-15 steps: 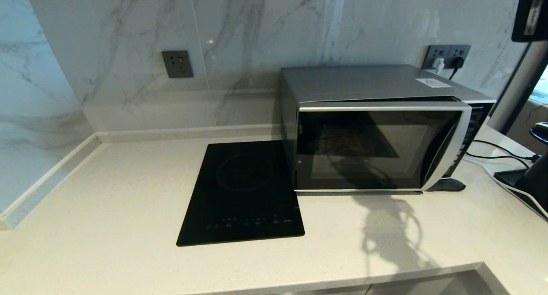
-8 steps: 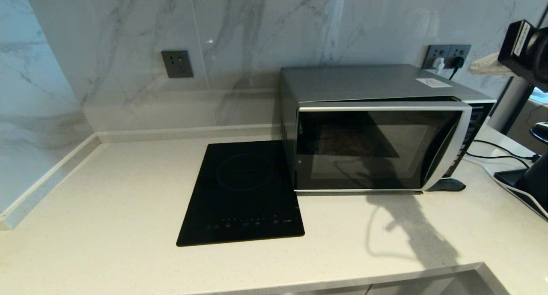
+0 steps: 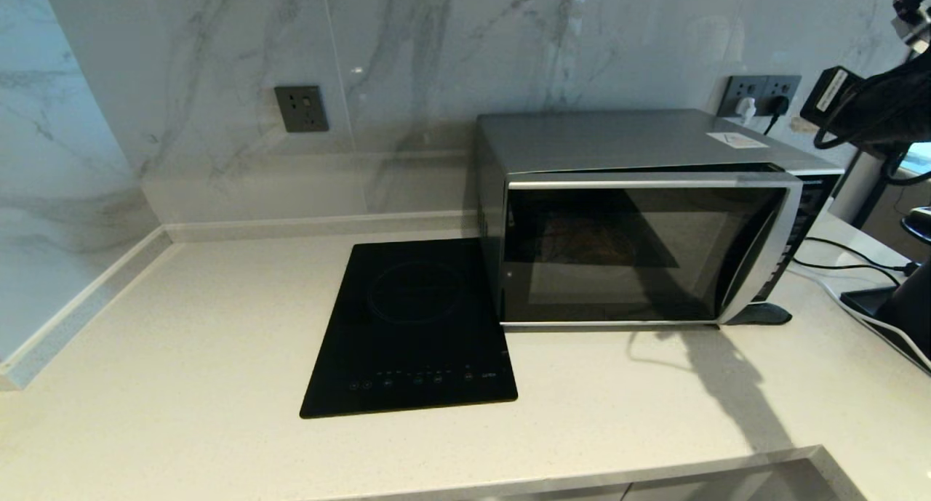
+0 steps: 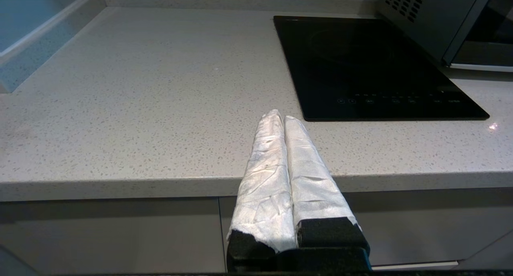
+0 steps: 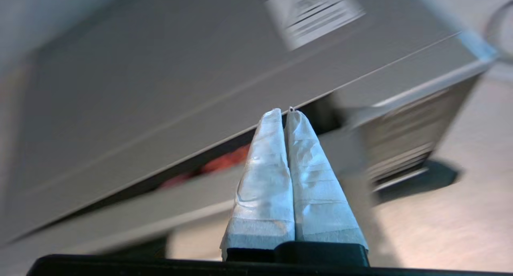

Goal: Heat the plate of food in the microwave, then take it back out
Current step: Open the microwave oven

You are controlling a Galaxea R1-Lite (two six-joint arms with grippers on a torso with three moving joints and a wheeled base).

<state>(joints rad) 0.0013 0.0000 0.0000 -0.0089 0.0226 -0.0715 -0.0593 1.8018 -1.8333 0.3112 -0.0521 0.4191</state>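
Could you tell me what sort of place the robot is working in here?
Most likely a home kitchen: a microwave and a flat black cooktop sit on a pale stone counter against a marble-look wall.

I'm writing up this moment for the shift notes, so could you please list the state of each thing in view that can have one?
microwave: door ajar, gap along its top edge.
plate of food: inside the microwave, dim behind the door glass.
cooktop: bare, nothing on it.
right tool: shut, empty, above the microwave top.
left tool: shut, empty, parked at the counter's front edge.
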